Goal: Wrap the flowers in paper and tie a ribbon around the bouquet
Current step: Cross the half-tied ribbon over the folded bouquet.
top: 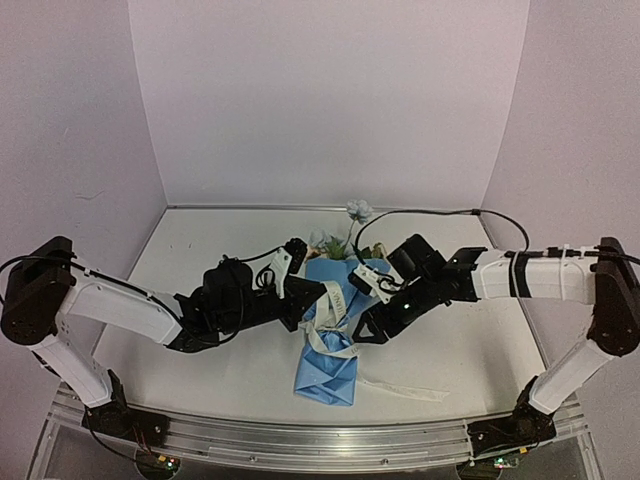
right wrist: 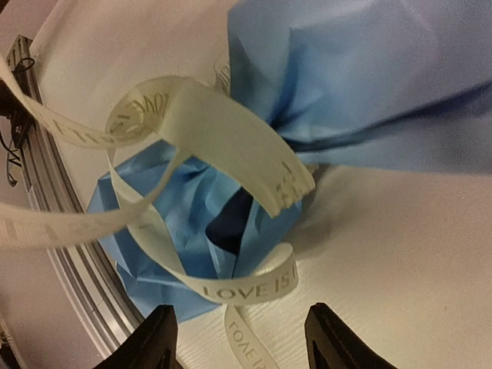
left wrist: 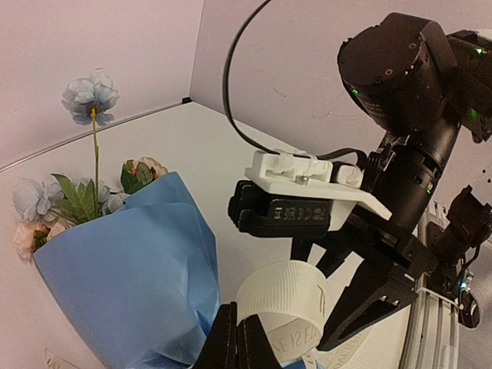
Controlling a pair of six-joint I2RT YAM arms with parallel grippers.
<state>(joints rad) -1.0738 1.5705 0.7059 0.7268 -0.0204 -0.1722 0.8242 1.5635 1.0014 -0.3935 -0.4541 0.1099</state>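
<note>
The bouquet (top: pixel 327 365) lies mid-table, a blue paper (left wrist: pixel 131 269) cone with its narrow end toward the near edge. The flowers (top: pixel 347 233) show at its far end, one pale blue bloom (left wrist: pixel 91 96) standing tall. The cream lettered ribbon (top: pixel 334 308) loops over the cone's waist. My left gripper (left wrist: pixel 237 347) is shut on a raised ribbon loop (left wrist: pixel 286 298) beside the paper. My right gripper (right wrist: pixel 244 342) stands open just off the cone's right side. A ribbon strand (right wrist: pixel 246 286) reading "LOVE IS" runs ahead of its black fingers (right wrist: pixel 157 338), untouched. The cut ribbon end (right wrist: pixel 288 184) hangs free above.
A loose ribbon tail (top: pixel 402 389) trails over the white table toward the front right. The aluminium rail (top: pixel 300 440) runs along the near edge. A black cable (top: pixel 430 212) arcs above the back of the table. Both arms crowd the bouquet from either side.
</note>
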